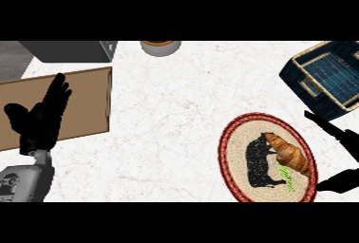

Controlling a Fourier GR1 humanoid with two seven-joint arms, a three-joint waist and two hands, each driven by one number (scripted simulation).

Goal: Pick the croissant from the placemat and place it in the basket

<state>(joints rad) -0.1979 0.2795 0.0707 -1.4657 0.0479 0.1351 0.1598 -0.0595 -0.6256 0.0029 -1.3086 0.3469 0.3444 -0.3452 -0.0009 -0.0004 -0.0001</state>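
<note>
1. While the croissant [289,154] lies on the placemat [238,135], toward the mat's right side, it slants from upper left to lower right. One end overlaps the black animal figure [259,163] printed on the mat, and the other sits by a small green patch [284,173].
2. The placemat is an oval woven mat with a red rim, flat on the white counter [168,123] at the lower right of the view.
3. The right hand [340,135] comes in from the right edge, just beside the mat. Its fingers are straight above and its thumb is below, spread wide and holding nothing. It does not touch the croissant.
4. The basket [298,83] — dark blue with a tan rim — stands at the upper right, above the mat and apart from it.
5. The left hand [38,123] rests open near the left edge, fingers up, over a brown board [88,104].
6. A cup [160,47] sits at the top edge, and a grey box [70,50] at the upper left.
</note>
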